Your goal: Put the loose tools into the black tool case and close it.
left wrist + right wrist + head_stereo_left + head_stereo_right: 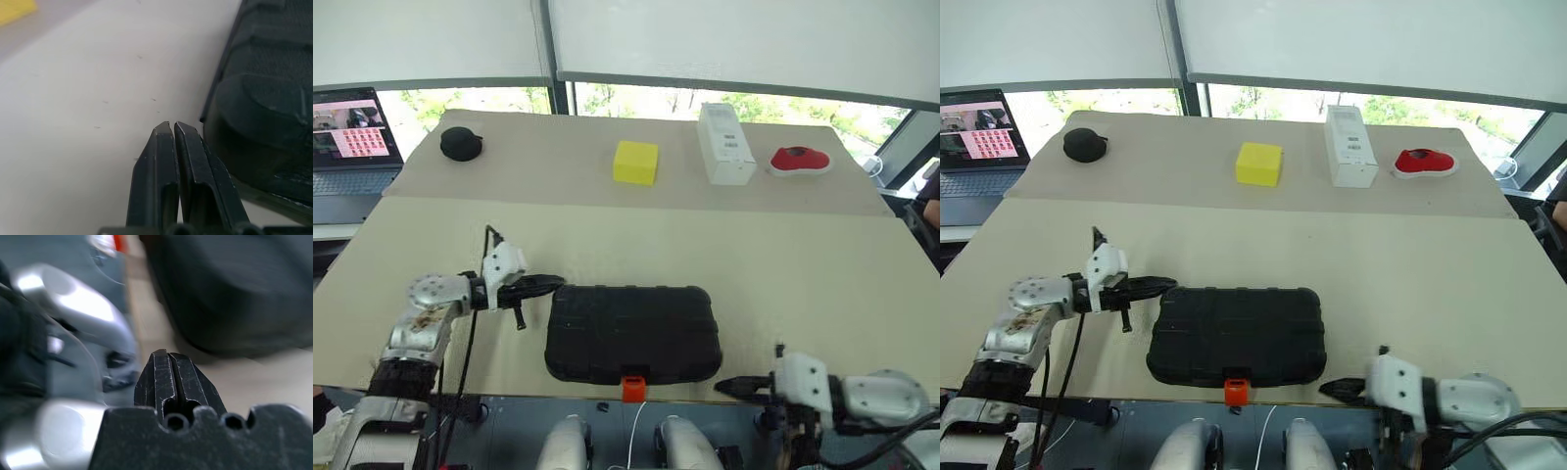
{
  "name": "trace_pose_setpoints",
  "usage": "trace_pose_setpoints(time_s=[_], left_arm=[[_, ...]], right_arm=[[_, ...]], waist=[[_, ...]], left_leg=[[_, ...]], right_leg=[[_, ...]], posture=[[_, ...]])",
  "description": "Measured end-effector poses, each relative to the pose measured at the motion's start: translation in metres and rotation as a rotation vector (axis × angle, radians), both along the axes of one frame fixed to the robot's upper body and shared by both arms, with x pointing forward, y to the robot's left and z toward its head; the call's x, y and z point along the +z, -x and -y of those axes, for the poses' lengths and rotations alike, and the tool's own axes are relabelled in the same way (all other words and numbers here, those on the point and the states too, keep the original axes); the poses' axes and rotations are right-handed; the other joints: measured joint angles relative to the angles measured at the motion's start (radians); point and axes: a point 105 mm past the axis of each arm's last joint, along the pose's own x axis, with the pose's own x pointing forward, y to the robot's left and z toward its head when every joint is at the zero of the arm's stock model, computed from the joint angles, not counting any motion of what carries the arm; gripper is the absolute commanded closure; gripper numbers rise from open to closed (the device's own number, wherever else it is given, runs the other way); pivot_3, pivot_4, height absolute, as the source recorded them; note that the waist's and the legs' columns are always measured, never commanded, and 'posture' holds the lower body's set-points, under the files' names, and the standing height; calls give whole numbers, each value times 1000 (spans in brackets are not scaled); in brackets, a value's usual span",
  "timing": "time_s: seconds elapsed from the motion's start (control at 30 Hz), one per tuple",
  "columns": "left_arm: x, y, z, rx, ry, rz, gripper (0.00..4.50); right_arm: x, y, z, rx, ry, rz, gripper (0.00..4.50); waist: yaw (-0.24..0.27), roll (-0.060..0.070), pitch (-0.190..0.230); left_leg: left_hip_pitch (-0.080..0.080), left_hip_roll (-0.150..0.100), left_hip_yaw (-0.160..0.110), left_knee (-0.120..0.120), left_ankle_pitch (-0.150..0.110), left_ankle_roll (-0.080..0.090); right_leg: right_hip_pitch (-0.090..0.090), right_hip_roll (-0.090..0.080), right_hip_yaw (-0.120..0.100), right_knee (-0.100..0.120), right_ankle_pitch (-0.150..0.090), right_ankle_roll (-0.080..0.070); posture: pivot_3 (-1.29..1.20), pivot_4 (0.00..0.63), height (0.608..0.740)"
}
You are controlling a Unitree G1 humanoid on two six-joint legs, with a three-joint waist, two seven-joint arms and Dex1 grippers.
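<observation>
The black tool case lies closed and flat near the table's front edge, its small orange latch hanging over that edge. My left gripper is shut and empty, its tips right at the case's left end; the left wrist view shows the shut fingertips beside the case's textured shell. My right gripper is shut and empty, off the table's front edge by the case's right front corner, pointing left. The loose tools are out of view.
On the far part of the table stand a small round black pouch, a yellow block, a white box and a red object. An open laptop sits at the far left.
</observation>
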Motion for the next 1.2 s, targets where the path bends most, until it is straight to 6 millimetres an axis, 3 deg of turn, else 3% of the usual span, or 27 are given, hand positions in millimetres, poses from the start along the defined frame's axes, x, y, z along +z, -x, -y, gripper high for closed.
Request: trace_pose_setpoints(time_s=[0.2, 0.3, 0.57, 0.7, 0.8, 0.87, 0.97, 1.0, 1.07, 1.1, 1.2], left_arm=[[-12, 0, -6, 2, -59, -82, 4368], [-13, 0, -9, 18, -58, -96, 4368], [-14, 7, -23, 172, 39, -109, 4368], [-15, 18, -24, 213, 75, -125, 4368], [-13, 25, -22, 201, 77, -130, 4368], [-1, 23, -26, 218, 115, -134, 4368], [32, 30, -42, 204, 125, -259, 4368], [47, 30, -39, 169, 120, -275, 4368], [73, 26, -22, 83, 137, -239, 4368], [87, 26, -2, -5, 146, -210, 4368], [84, 19, 29, -93, 184, -205, 4368]], right_arm=[[-9, -15, -24, -9, -12, 33, 4500], [-7, -41, -36, -74, -52, 79, 4500], [17, -120, -38, -212, -76, 259, 4500], [22, -138, -36, -220, -74, 296, 4500], [18, -141, -32, -224, -60, 297, 4500], [15, -138, -24, -228, -41, 285, 4500], [10, -130, 0, -275, -9, 263, 4500], [7, -124, 6, -293, -8, 250, 4500], [4, -113, 4, -287, -39, 224, 4500], [4, -106, -3, -268, -62, 215, 4500], [3, -102, -7, -269, -67, 204, 4500]], waist=[[-1, -4, 1], [0, -3, 1], [-6, -3, 1], [-2, -3, 2], [3, -3, 2], [9, -3, 2], [8, -5, 3], [11, -5, 3], [19, -4, 4], [17, -3, 3], [9, -3, 3]], left_leg=[[-2, 0, 1, 1, 0, 0], [-6, 0, 1, 2, 1, -1], [-8, 1, 1, 3, 1, -1], [-9, 1, 1, 2, 1, -1], [-10, 0, 1, 2, 1, -1], [-10, 0, 1, 3, 1, -1], [-10, 0, 0, 3, 1, -1], [-10, 0, 0, 3, 1, -1], [-10, 0, 0, 3, 1, -1], [-10, -1, 0, 4, 1, -1], [-10, -1, 0, 5, 1, -1]], right_leg=[[-3, 0, 0, 1, 0, 0], [-8, 0, 2, 3, 0, -1], [-11, 1, 2, 6, 1, -2], [-12, 0, 1, 5, 1, -2], [-12, -1, 1, 5, 1, -2], [-11, -1, -1, 5, 1, -1], [-11, -1, -1, 5, 1, -1], [-11, -1, -1, 4, 1, -1], [-10, -1, -2, 4, 1, -1], [-10, -1, -1, 5, 1, 0], [-10, 0, -1, 5, 1, 0]], posture=[[0, 150, 740], [0, 150, 740], [0, 150, 740], [0, 150, 740], [0, 150, 740], [0, 150, 740], [0, 150, 740], [0, 150, 740], [0, 150, 740], [0, 150, 740], [0, 150, 740]])
